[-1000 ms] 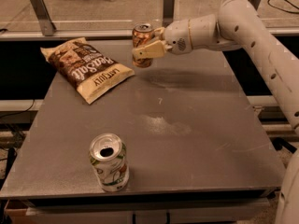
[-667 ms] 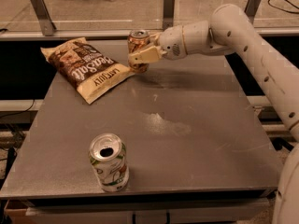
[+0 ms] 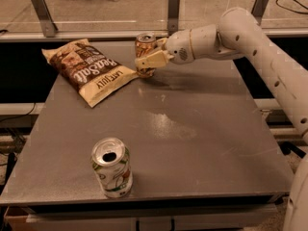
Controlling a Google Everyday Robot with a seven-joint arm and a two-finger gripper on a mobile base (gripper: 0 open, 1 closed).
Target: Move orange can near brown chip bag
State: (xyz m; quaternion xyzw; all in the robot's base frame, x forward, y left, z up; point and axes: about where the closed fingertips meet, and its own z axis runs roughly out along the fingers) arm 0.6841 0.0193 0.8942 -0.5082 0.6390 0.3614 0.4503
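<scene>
The orange can (image 3: 144, 46) stands upright at the far side of the grey table (image 3: 192, 138), just right of the brown chip bag (image 3: 89, 70), which lies flat at the far left. My gripper (image 3: 148, 57) reaches in from the right and is opening around the orange can, one finger (image 3: 153, 60) across its front. The can's base is at or just above the table surface, close to the bag's right edge.
A white and green can (image 3: 112, 167) with an open top stands near the table's front edge, left of centre. My white arm (image 3: 250, 42) spans the far right of the table. A rail with metal posts (image 3: 173, 6) runs behind the table.
My gripper has carried the orange can a short way left and down, closer to the chip bag. The bag and the white and green can have not moved.
</scene>
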